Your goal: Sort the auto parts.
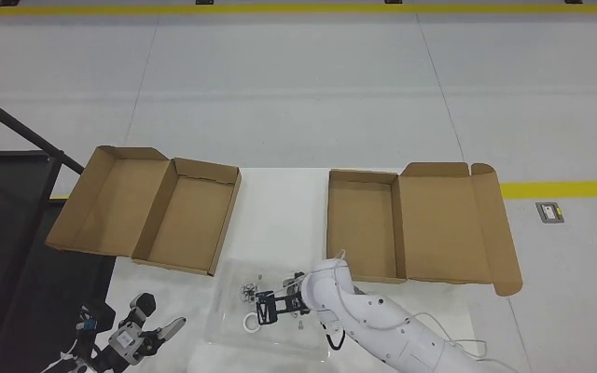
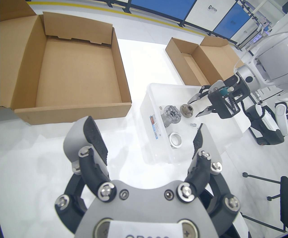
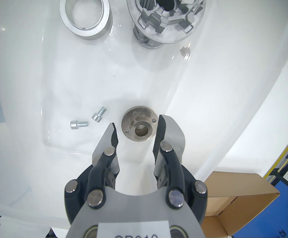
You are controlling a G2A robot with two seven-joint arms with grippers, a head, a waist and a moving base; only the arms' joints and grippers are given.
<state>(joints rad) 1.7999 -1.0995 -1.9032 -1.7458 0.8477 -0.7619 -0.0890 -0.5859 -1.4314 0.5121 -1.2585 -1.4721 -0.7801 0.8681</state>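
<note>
Small bronze-coloured flanged metal bushing [image 3: 137, 126] lies in the clear plastic tub [image 1: 229, 319], near-centre on the bench [image 1: 280, 214], flanked by the right hand [image 3: 136, 122], which is half open and empty. Likely dense, rigid, slick: pinch across the flange rim. Left hand [image 2: 145, 126] wide open, empty

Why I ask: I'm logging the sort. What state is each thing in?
Clear bin: lidless, holding parts.
Bronze flange: lying flat, ungripped.
Right end effector: open, astride that flange, not closed on it.
Left end effector: open, empty, over the table.
Silver ring: lying flat.
Toothed hub: loose in the bin.
Two bolts: on their sides.
Left cardboard box: open, empty.
Right cardboard box: open, empty.
</note>
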